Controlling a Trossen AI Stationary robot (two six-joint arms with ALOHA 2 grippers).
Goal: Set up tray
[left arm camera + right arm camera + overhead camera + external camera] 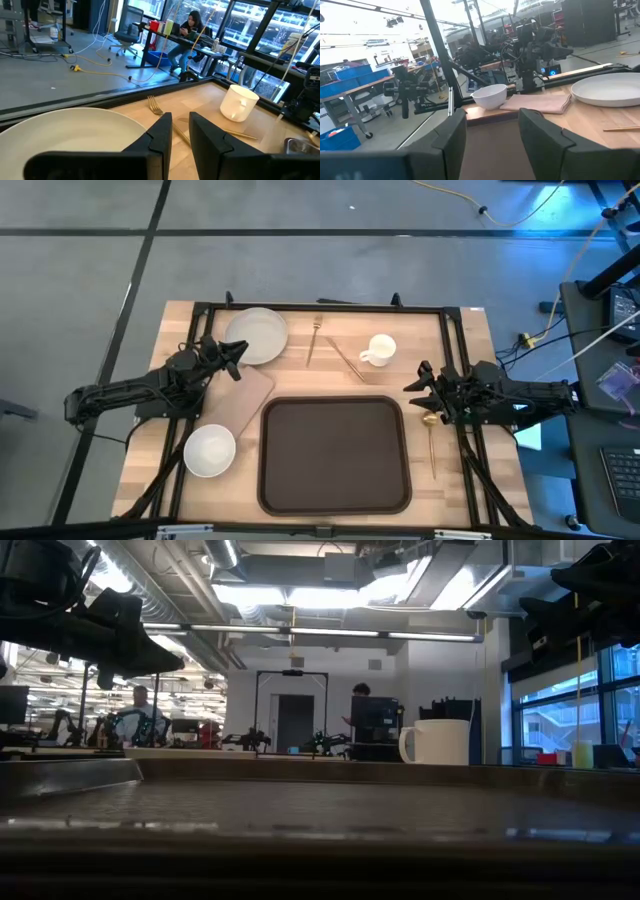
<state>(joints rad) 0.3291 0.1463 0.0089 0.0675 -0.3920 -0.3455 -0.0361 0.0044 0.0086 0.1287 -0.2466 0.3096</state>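
Tray lies bare at near centre, ready for loading, while left gripper hovers by the white plate, fingers slightly parted, grasping nothing; right gripper waits released above the spoon.

White mug stands beyond the tray; dark arms hang at both upper corners

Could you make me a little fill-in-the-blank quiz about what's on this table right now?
1. The big brown tray has ____ on it.
2. The bowl sits on the tray's ____ side in the overhead view.
3. The left claw hovers at the edge of the white ____.
4. The fork lies between the plate and the ____.

Answers: nothing; left; plate; mug
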